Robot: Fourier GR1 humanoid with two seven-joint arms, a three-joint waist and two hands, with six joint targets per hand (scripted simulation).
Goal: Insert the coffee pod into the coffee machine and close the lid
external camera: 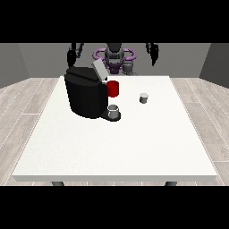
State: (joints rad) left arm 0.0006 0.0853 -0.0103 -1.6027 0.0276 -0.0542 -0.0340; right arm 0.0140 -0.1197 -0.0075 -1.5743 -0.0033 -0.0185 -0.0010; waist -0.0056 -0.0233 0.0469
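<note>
A black coffee machine (85, 95) stands on the white table (116, 143) at the left of its far half. Its grey lid (99, 70) is tilted up and open. A small grey coffee pod (143, 98) stands on the table to the right of the machine, apart from it. The hand at the view's left (71, 55) hangs raised above the table's far edge, behind the machine. The hand at the view's right (153, 53) is also raised, well above and behind the pod. Neither hand touches anything.
A red mug (113, 88) sits just beside the machine's right side. A grey cup (113, 111) rests on the machine's drip base. Wooden floor surrounds the table.
</note>
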